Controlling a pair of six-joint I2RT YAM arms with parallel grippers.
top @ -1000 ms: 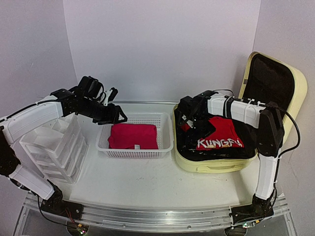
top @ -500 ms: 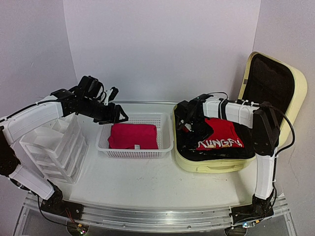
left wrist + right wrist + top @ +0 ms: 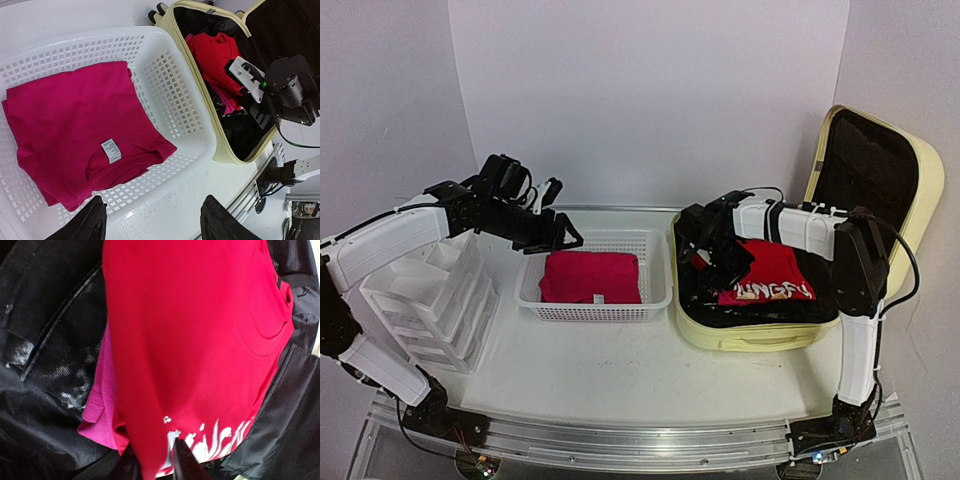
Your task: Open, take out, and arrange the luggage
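red shirt (image 3: 772, 268) more bunched, tight in right hand (image 3: 156, 460), arm across the luggage (image 3: 750, 338)

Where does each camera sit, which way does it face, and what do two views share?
Top external: above and behind the arms, facing down across drawers, basket and suitcase; both arms show.
Left wrist: over the basket, facing down at the magenta shirt; open left gripper at bottom edge.
Right wrist: inside the suitcase, close on the red shirt; right gripper pinches it.
Shared: top and left wrist both show basket, suitcase, right arm.
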